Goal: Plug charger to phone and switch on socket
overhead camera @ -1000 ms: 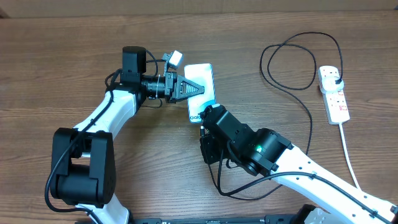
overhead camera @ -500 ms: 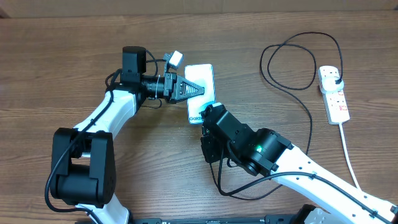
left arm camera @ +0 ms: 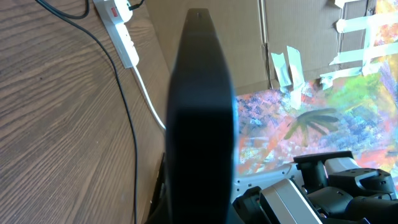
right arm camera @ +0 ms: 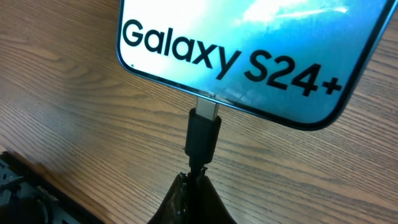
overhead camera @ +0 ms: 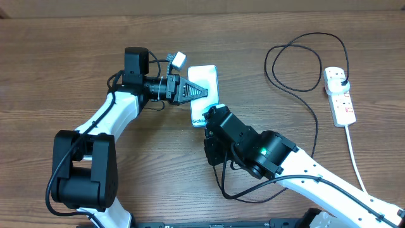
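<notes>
The phone (overhead camera: 205, 76) is held up above the table by my left gripper, its light blue screen (right arm camera: 249, 37) reading "Galaxy S24+". My left gripper (overhead camera: 204, 92) is shut, its dark tips lying over the phone's left side; in the left wrist view its fingers (left arm camera: 198, 74) fill the middle and hide the phone. My right gripper (right arm camera: 198, 179) is shut on the charger cable just behind its black connector (right arm camera: 204, 134), whose metal tip sits at the port in the phone's bottom edge. The charger cable (overhead camera: 314, 117) loops across the table to its plug (overhead camera: 342, 80) in the white socket (overhead camera: 342, 101).
The socket's thick white cord (overhead camera: 355, 158) runs toward the table's front right. In the left wrist view the socket (left arm camera: 118, 25) and the black cable (left arm camera: 127, 118) lie on the wood, with cardboard and a painted sheet (left arm camera: 298, 124) behind. The right arm (overhead camera: 272, 155) crosses the table's middle.
</notes>
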Motion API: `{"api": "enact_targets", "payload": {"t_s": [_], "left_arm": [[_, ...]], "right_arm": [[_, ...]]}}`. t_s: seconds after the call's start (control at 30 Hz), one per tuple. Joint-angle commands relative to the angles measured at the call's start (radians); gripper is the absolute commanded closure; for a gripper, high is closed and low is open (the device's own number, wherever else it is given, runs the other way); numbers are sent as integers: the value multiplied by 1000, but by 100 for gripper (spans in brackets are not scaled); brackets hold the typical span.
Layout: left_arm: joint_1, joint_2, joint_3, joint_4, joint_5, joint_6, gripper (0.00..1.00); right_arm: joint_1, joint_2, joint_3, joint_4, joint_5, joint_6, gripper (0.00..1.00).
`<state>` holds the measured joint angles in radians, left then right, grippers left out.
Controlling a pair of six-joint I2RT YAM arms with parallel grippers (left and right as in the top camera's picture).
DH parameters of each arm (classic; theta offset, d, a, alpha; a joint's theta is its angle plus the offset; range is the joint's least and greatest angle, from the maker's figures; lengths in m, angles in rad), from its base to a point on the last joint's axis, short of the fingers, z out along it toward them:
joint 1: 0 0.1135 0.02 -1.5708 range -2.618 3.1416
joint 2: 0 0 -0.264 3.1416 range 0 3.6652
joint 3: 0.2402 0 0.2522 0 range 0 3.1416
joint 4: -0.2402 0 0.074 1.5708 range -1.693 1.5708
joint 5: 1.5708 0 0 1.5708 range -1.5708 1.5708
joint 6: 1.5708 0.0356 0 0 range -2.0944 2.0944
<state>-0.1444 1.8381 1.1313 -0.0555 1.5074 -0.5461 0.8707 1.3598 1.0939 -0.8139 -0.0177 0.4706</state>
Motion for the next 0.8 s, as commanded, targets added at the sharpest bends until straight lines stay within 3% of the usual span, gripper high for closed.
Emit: {"api": "enact_targets", "payload": {"t_s": [0.0, 0.77], "left_arm": [[-7, -1, 14, 7, 46, 27, 96], [-7, -1, 14, 6, 46, 0, 96]], "right_arm": [[-2, -1, 32, 21, 17, -8, 96], [-2, 39, 32, 24, 17, 0, 96]]}}
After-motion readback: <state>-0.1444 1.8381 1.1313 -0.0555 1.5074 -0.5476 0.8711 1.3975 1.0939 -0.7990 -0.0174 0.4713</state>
